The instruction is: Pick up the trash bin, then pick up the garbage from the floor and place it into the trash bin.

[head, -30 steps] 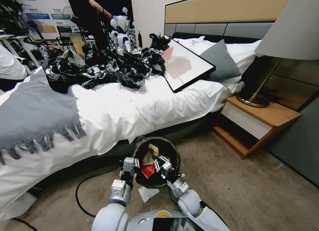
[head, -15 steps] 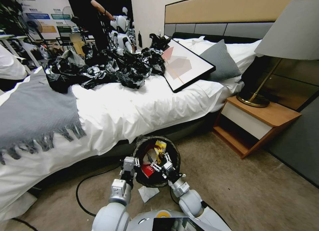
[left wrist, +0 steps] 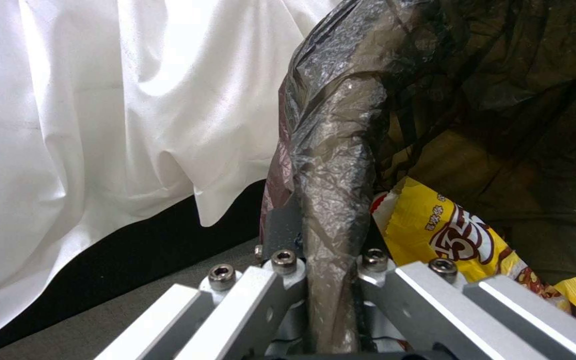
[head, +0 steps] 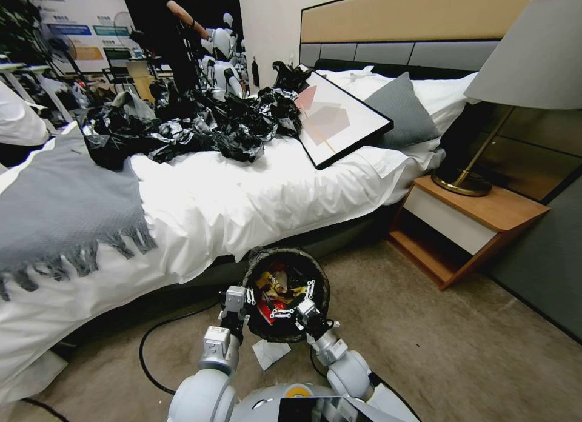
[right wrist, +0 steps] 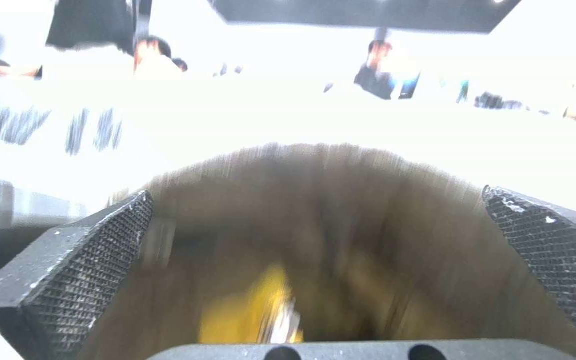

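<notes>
The bin [head: 286, 293] stands on the floor beside the bed's [head: 242, 197] near edge, and the left end effector [head: 235, 302] is clamped on its bagged rim; in the left wrist view the fingers [left wrist: 261, 280] pinch the folded dark liner [left wrist: 331, 165] from both sides. Holding it there keeps the mouth up and open within the other arm's reach.

The right end effector [head: 292, 301] hovers over the bin's mouth with its pads [right wrist: 81, 260] spread wide and nothing between them, which suggests a piece has just been let go.

Counted: one bin, two end effectors. Inside the bin at least two wrappers show, a yellow packet [left wrist: 448, 235] against the liner and a red one [head: 268, 311] lower down; more may lie beneath. One white paper scrap [head: 270, 353] lies on the floor [head: 436, 349] just under the bin's near side, so by my reckoning the job is not finished.
</notes>
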